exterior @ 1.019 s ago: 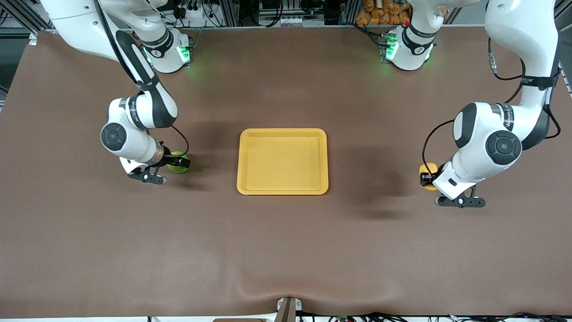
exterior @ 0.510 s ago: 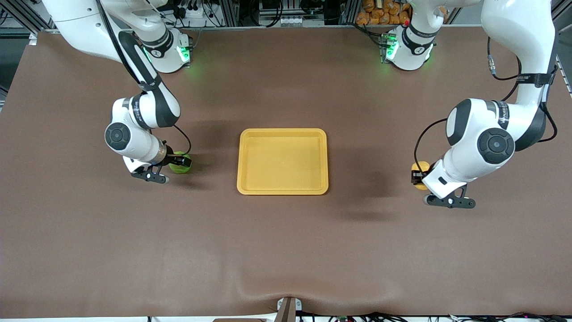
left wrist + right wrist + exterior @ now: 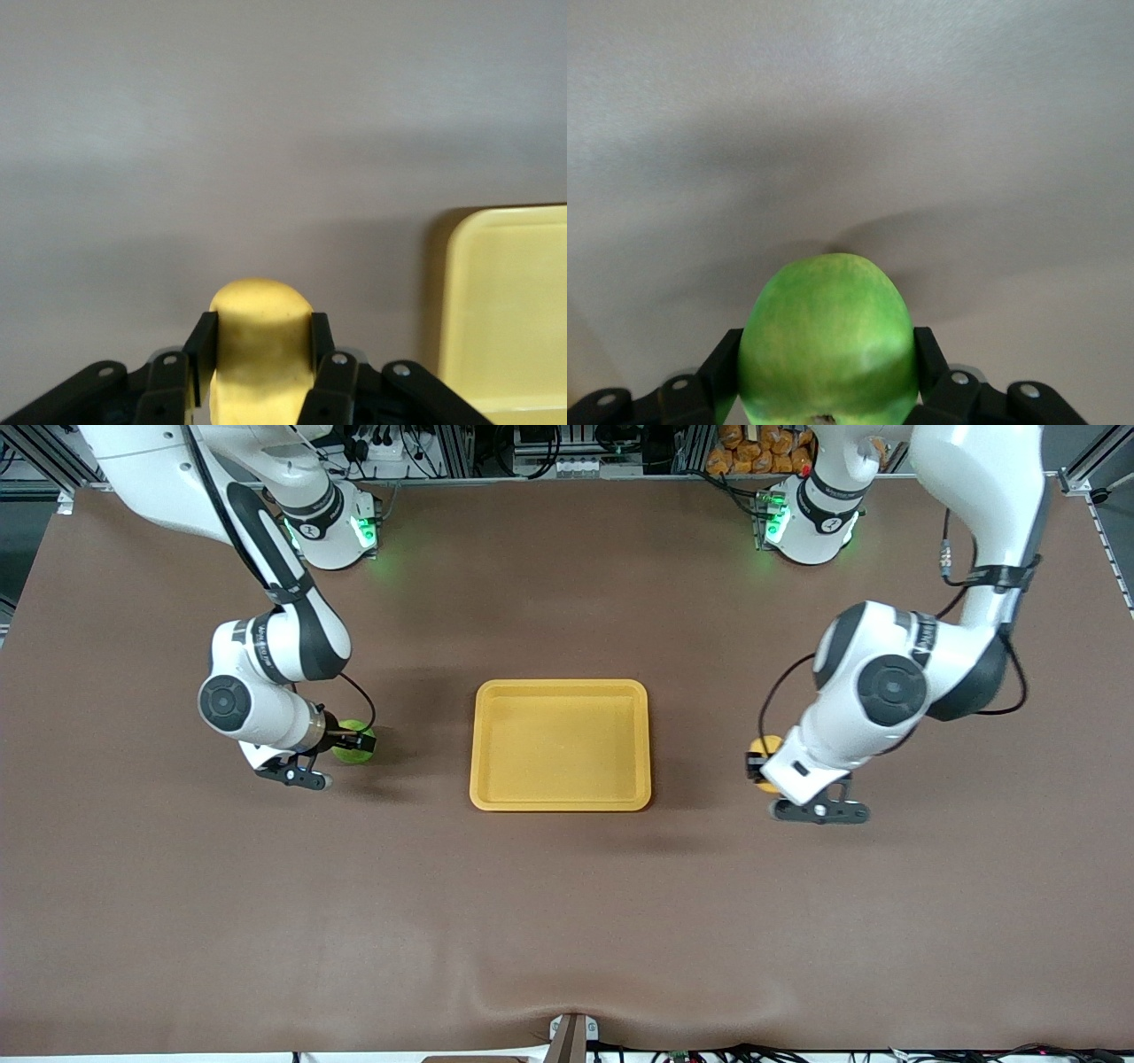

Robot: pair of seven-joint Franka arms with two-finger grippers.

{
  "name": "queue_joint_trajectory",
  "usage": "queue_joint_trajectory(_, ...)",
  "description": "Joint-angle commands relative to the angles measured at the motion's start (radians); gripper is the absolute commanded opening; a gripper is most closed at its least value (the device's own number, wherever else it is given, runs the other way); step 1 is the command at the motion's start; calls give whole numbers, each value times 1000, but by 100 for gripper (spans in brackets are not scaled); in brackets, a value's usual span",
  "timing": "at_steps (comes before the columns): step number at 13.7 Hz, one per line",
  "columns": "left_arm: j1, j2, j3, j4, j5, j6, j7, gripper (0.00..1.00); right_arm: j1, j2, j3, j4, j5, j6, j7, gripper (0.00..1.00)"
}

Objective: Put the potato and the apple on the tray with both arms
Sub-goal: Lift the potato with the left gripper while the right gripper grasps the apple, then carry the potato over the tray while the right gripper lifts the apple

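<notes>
The yellow-orange tray [image 3: 560, 691] lies flat in the middle of the table and holds nothing. My left gripper [image 3: 760, 771] is shut on the yellow-orange potato [image 3: 764, 747] and holds it above the table between the tray and the left arm's end. In the left wrist view the potato [image 3: 260, 341] sits between the two fingers [image 3: 202, 350], with the tray's corner [image 3: 509, 310] beside it. My right gripper [image 3: 353, 744] is shut on the green apple [image 3: 351, 746] over the table toward the right arm's end. In the right wrist view the apple [image 3: 826, 341] fills the gap between the fingers.
The brown table mat [image 3: 567, 921] stretches bare around the tray. Both arm bases [image 3: 802, 514] stand along the table's edge farthest from the front camera, with cables and orange items past them.
My left gripper has carried the potato toward the tray. My right gripper with the apple has barely shifted.
</notes>
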Motion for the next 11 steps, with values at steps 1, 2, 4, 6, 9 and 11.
queue_joint_trajectory(1,-74,68,3,92,19,-25,-105,0,-18,-33,5,83,-2,-141,8,0)
queue_joint_trajectory(2,-102,78,3,98,19,-25,-143,0,-21,-34,5,109,-2,-176,8,0)
queue_joint_trajectory(4,-143,117,3,134,19,-25,-185,0,-25,-36,5,161,-2,-245,8,0)
queue_joint_trajectory(6,-207,160,12,160,19,-25,-240,0,-25,-39,9,190,-2,-282,14,0)
queue_joint_trajectory(9,-261,230,14,229,39,-25,-310,0,-18,-60,15,194,6,-295,19,0)
queue_joint_trajectory(11,-295,259,14,247,62,-23,-330,0,-15,-63,22,203,12,-308,20,0)
